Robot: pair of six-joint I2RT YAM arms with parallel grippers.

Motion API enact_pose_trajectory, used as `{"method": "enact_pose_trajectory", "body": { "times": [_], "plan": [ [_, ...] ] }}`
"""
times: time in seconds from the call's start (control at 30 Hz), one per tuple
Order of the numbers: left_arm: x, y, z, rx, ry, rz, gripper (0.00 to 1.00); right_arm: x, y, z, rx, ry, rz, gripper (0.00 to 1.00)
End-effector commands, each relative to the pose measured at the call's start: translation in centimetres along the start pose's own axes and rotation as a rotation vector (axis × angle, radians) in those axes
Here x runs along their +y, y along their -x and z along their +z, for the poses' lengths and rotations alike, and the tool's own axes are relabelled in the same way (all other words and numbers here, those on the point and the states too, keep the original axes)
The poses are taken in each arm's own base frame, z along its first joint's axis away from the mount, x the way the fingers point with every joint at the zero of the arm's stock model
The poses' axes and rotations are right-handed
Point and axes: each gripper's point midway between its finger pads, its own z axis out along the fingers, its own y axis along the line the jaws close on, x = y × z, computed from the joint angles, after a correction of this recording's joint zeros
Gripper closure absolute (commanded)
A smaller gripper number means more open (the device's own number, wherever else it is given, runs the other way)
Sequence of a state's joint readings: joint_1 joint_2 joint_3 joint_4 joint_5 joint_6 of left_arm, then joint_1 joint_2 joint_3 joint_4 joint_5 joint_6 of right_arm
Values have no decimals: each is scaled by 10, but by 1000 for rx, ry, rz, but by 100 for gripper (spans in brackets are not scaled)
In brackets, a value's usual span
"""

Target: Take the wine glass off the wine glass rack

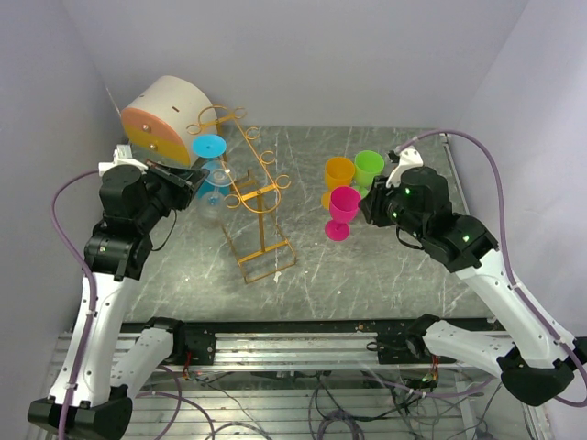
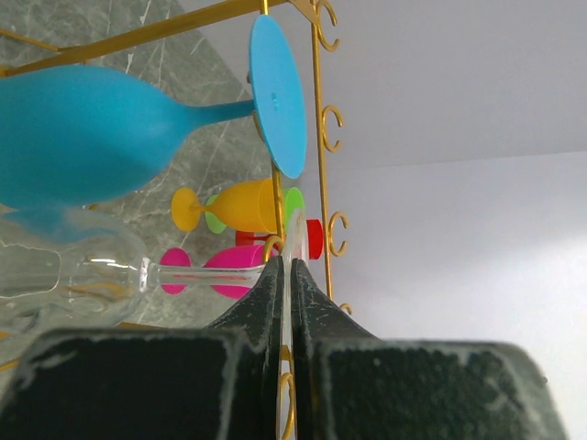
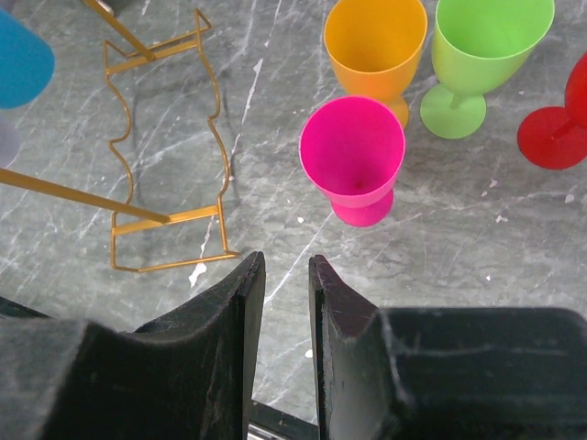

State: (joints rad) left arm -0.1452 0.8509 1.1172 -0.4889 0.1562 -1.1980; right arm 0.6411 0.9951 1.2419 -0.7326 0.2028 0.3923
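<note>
Bright, even light from above; soft, faint shadows on the surface (image 1: pixel 385 266). Wrist view: right gripper (image 3: pixel 286 266) near lens slightly soft, background sharp.

Pale lilac walls (image 1: pixel 303 55) enclose a grey marbled tabletop (image 1: pixel 385 266) under even light

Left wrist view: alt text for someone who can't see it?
The left gripper is shut on the foot of a clear wine glass hanging on the gold rack, with a blue glass hung beside it. An orange glass and a pink glass stand beyond.
</note>
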Motion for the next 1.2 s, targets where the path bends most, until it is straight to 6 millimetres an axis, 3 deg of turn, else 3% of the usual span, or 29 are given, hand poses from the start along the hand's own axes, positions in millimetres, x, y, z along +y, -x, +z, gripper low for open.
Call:
{"method": "enact_pose_trajectory", "body": {
  "times": [0.0,0.9,1.17],
  "plan": [
    [-13,2,-4,-25,-95,-58,93,-2,1,1,-17,-7,-1,74],
    [-53,22,-17,-90,-195,-56,93,-1,-3,5,-6,-4,-4,74],
    [-63,35,-32,-154,-187,-7,93,1,-4,7,-3,5,-2,74]
  ]
}}
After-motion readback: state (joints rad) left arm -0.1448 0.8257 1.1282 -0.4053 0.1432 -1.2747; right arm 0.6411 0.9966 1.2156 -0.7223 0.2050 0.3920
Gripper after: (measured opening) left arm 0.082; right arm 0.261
